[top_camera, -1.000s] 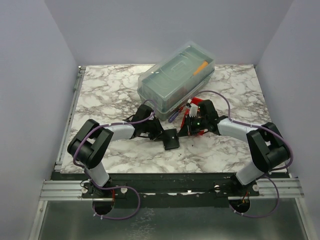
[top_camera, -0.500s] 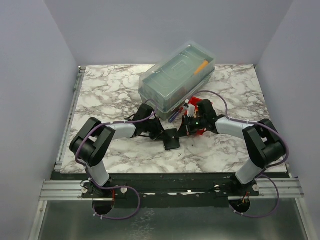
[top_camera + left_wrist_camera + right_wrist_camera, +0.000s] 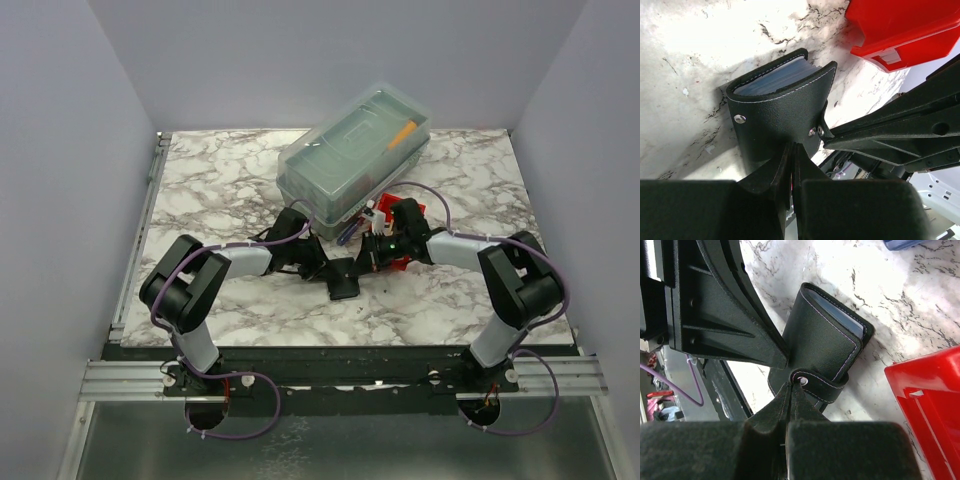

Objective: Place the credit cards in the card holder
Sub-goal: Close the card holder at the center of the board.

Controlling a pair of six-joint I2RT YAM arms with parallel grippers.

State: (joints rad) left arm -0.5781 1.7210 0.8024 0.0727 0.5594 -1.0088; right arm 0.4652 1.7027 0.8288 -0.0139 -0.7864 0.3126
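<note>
The black card holder (image 3: pixel 343 279) lies on the marble between my two grippers. In the left wrist view it (image 3: pixel 780 110) stands partly open, with pale card edges (image 3: pixel 772 82) packed inside. My left gripper (image 3: pixel 792 148) is shut on the lower edge of its cover, which carries two metal snaps. My right gripper (image 3: pixel 794 386) is shut on the holder's snap strap (image 3: pixel 827 386), beside the holder's body (image 3: pixel 820 337). From above, the left gripper (image 3: pixel 322 267) and the right gripper (image 3: pixel 366 262) meet at the holder. No loose credit cards show.
A red plastic bin (image 3: pixel 410 214) sits just behind the right gripper, close to the holder (image 3: pixel 905 25). A large clear lidded box (image 3: pixel 355 150) stands behind it, with a blue-and-red pen (image 3: pixel 346 233) at its foot. Walls enclose three sides.
My right arm has shifted a little toward the left and the back, still at the holder. The left arm and the holder have barely moved.
</note>
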